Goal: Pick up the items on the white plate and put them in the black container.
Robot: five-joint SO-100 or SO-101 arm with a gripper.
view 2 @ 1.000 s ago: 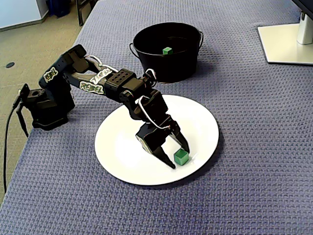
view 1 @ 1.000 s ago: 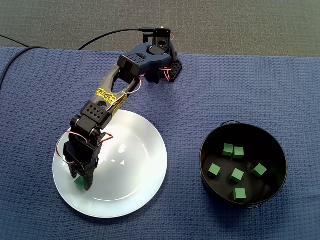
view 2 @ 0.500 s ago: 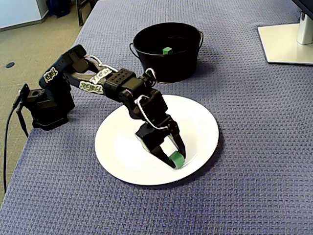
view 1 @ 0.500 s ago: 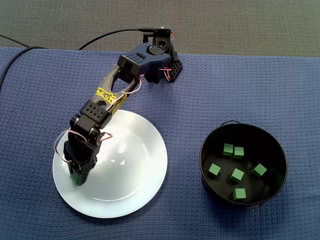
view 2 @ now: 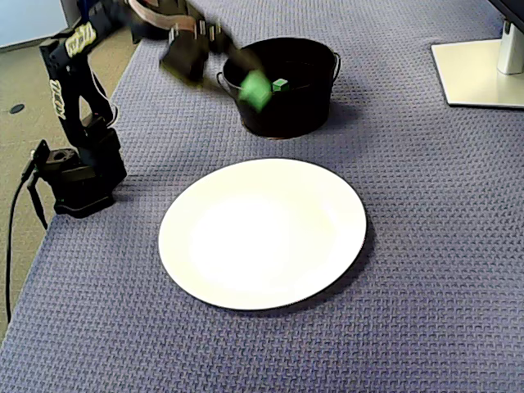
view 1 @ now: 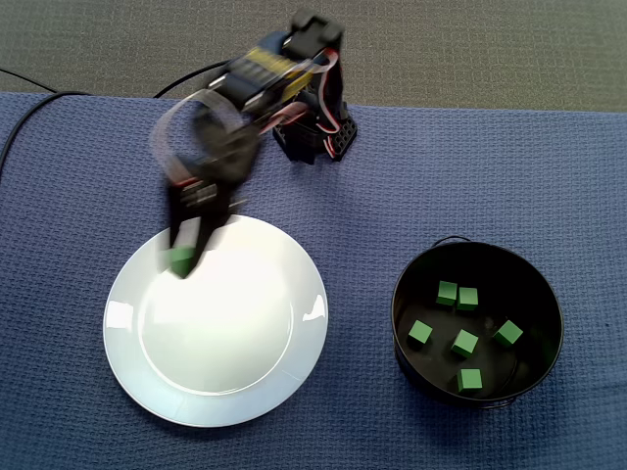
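Green cube (view 1: 178, 259) is clamped in the gripper (view 1: 183, 262), jaws parted only to its width, all blurred. In a fixed view it hangs over the white plate's (view 1: 225, 333) far-left rim; in a fixed view it hangs high before the black container (view 2: 282, 123). Six loose cubes (view 1: 464, 343) lie inside, near the desk's (view 1: 549, 157) right edge. Open cloth separates plate and container.

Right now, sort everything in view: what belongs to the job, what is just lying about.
Job: gripper, the cube it holds, plate, container, six cubes inside it.
Lying about: cloth, cable, white stand base.
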